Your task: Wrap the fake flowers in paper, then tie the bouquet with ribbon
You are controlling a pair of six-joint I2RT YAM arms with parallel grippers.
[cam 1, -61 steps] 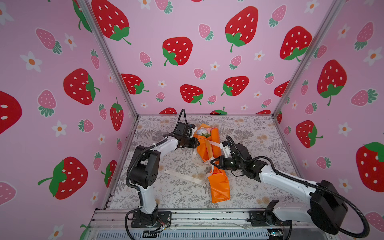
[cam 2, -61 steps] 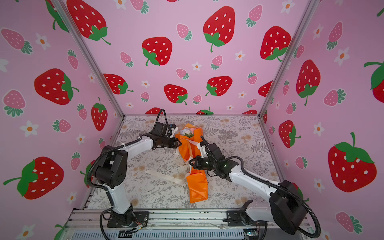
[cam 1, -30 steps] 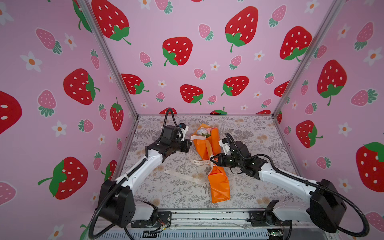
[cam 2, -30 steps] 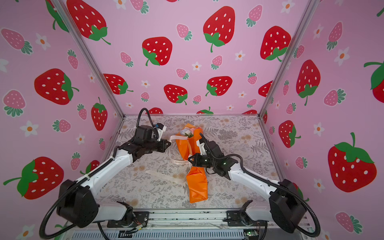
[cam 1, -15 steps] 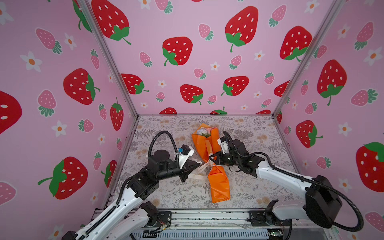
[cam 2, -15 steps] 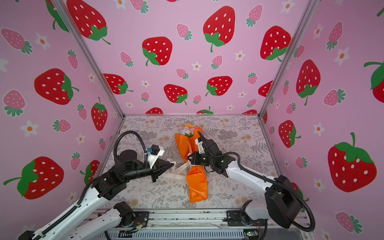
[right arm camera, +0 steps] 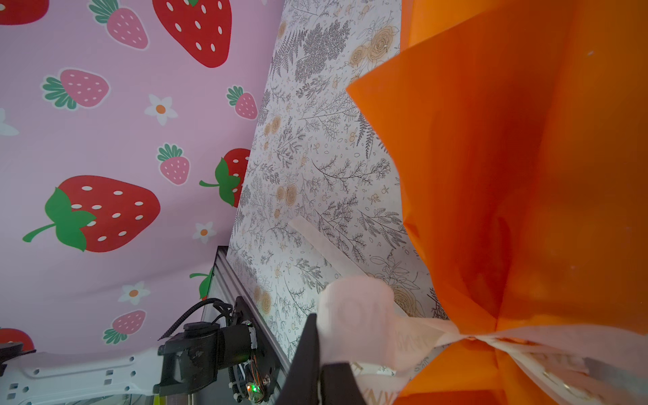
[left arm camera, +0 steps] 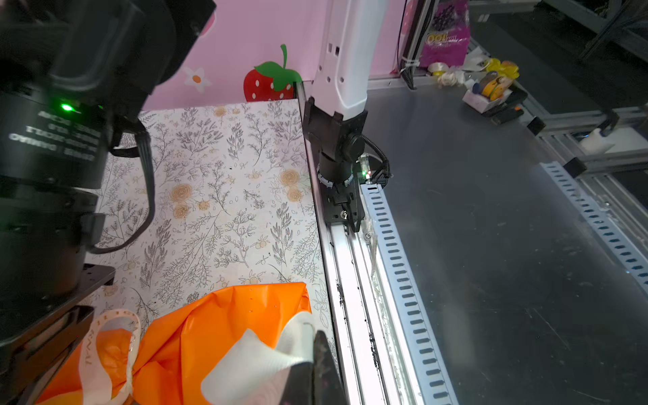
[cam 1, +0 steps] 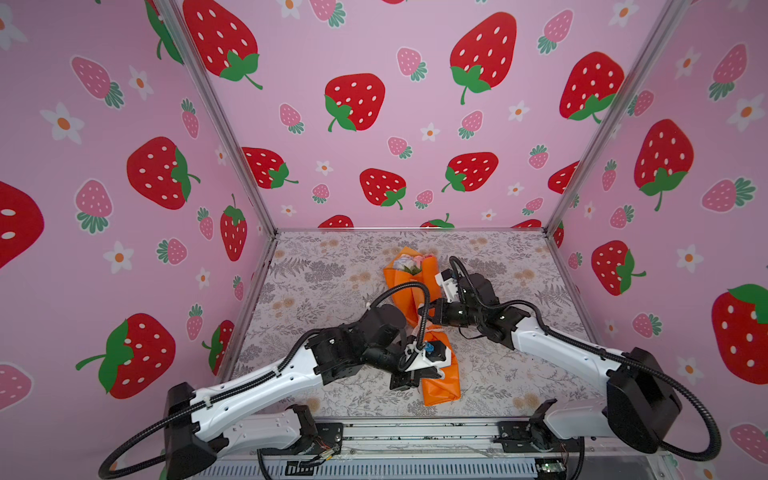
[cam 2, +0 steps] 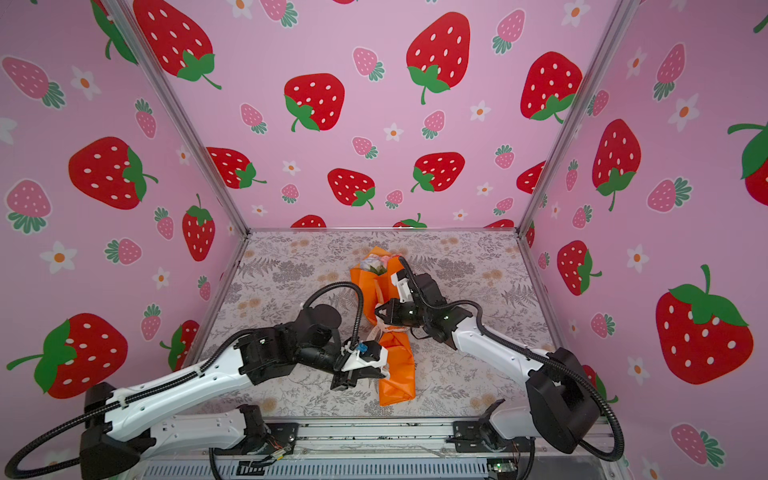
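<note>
Strawberry-print walls [cam 1: 353,104] all round, a floral-papered desk [cam 1: 324,282] below, and the bouquet [cam 1: 398,277] lies flat near the middle of it, flower heads [cam 1: 411,262] toward the back wall and the orange paper tail toward the front edge. The wrapping looks done: a cream ribbon [cam 2: 379,331] sits round the waist and pinches the paper in, and the right wrist view shows it gathered to a tight crossing against the orange. Both arms are on it. The left jaws are closed on one ribbon end, out over the lower half of the bouquet. The right jaws are clamped on a folded loop of the ribbon, just beside the waist on the far side. A small loop [left arm camera: 105,326] of ribbon stands up by the wrapper in the left wrist view. So the band is on and a first crossing seems made. Whether it is a locked knot I cannot tell from here. What looks left is drawing the end and the loop apart to snug it down, then finishing the knot or bow and letting go.
</note>
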